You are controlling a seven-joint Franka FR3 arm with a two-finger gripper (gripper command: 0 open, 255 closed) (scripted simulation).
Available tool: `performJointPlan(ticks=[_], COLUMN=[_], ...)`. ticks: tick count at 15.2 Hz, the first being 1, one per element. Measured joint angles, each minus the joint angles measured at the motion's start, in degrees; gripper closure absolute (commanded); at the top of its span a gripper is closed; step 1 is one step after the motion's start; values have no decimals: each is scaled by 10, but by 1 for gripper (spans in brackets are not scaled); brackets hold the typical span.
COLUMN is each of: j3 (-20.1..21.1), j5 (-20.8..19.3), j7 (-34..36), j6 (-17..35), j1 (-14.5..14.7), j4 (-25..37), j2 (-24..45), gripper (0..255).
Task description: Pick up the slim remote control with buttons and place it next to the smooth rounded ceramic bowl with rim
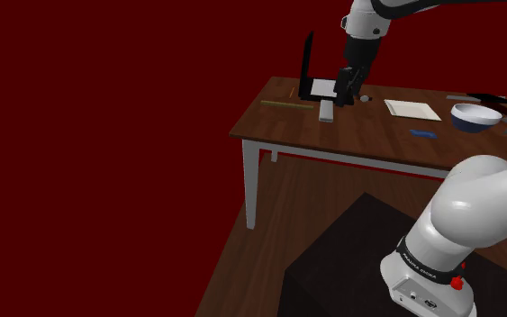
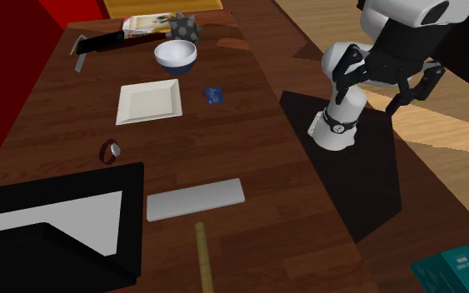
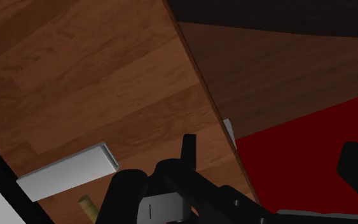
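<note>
**Surface** (image 2: pixel 249 141): 1. Dark wood top on white legs. Its long edge runs down the right of the second exterior view.

**Remote control** (image 2: pixel 196 200): 1. Slim grey slab lying flat at lower centre of the second exterior view. It sits just beside the laptop's base without touching it, and its right end is near the long edge.

**Bowl** (image 2: pixel 176 55): 1. White inside, dark blue outside, upright at upper centre, well apart from the remote control. Bare wood shows to its right as far as the edge, and between it and the plate.

**Plate** (image 2: pixel 148 102): 1. Square and white, between bowl and remote control.

**Blue scrap** (image 2: pixel 215 95): 1. Small, just right of the plate.

**Ring-shaped piece** (image 2: pixel 111 151): 1. Near the laptop.

**Laptop** (image 2: pixel 49 225): 1. Black, lid up, at lower left.

**Yellow stick** (image 2: pixel 202 258): 1. Below the remote control and apart from it.

**Spiked ball** (image 2: pixel 184 27): 1. Dark, just above the bowl.

**Hand** (image 1: pixel 343 95): 1. Black, hanging over the remote control's end of the surface beside the laptop in the shoulder view. Its fingers are spread with nothing between them.

**Stand** (image 2: pixel 366 183): 1. Black box on the wooden floor, off the long edge.

**Teal book** (image 2: pixel 453 270): 1. On the floor at lower right.
</note>
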Motion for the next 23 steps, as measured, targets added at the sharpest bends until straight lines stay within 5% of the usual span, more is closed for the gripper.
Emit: performJointPlan(ticks=[6,23], j3=[-13,-94], j5=[0,41], j7=[40,169], j6=[51,154], j1=[-23,-107], j4=[27,249], j2=[81,420], gripper=[0,0])
